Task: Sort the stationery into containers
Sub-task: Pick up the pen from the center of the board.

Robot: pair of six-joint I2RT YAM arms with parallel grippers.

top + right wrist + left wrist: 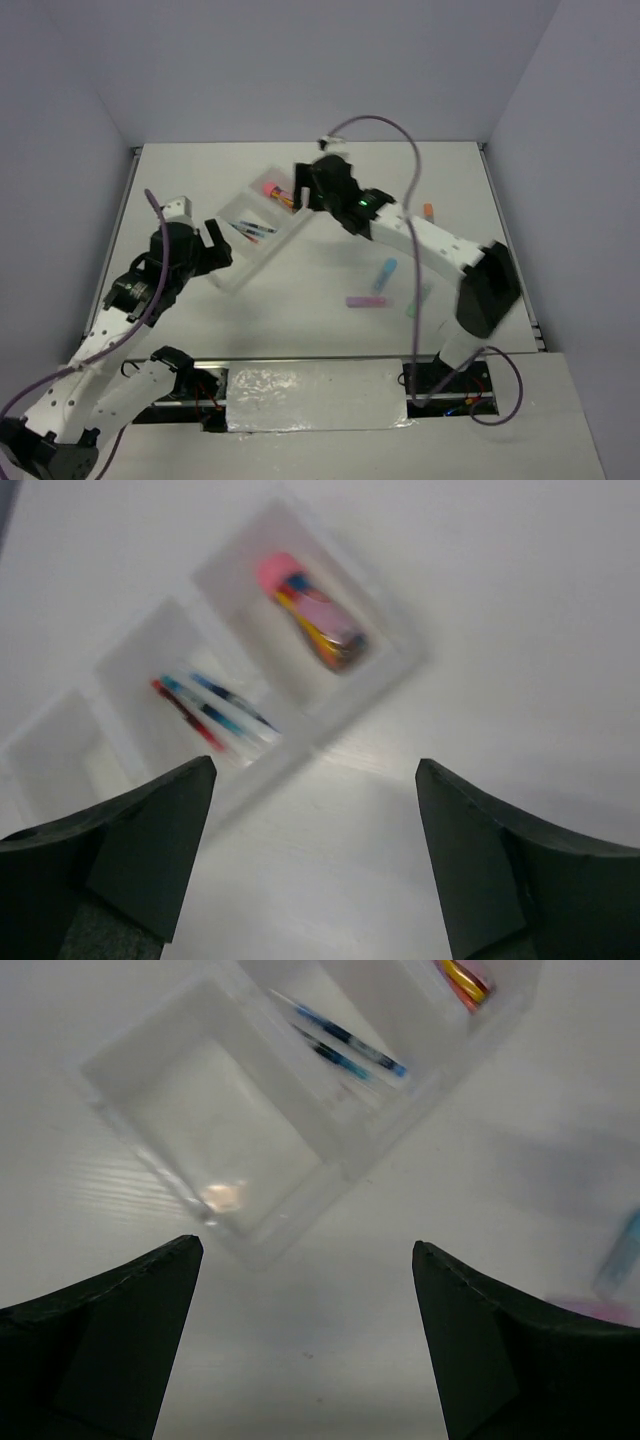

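A translucent white three-compartment tray point(232, 268) is seen lying diagonally on the white table point(320, 335), left of centre in the overhead view. In its far end compartment a pink-capped orange-gold cylinder point(272, 190) is held, shown lying on its side in the right wrist view point(310, 615). In the middle compartment thin red and blue pens point(255, 230) are laid side by side point(210, 710), and nothing is seen in the near end compartment. The right gripper point(305, 192) is positioned over the far end of the tray, close to the cylinder's compartment; its fingers are spread wide with nothing between them point(315, 767). The left gripper point(218, 248) is placed just beside the near end of the tray, its fingers likewise spread wide and nothing gripped point(305, 1250), with the bare compartment point(200, 1120) directly ahead of it. Further stationery is left loose on the table to the right of the tray: a blue bar point(385, 272), a purple bar point(366, 301) near it and a faint pale green bar point(413, 306) beside that, all on open table beside the right arm. An orange-tipped grey piece point(428, 211) is seen well apart from them, nearer the far right of the table.
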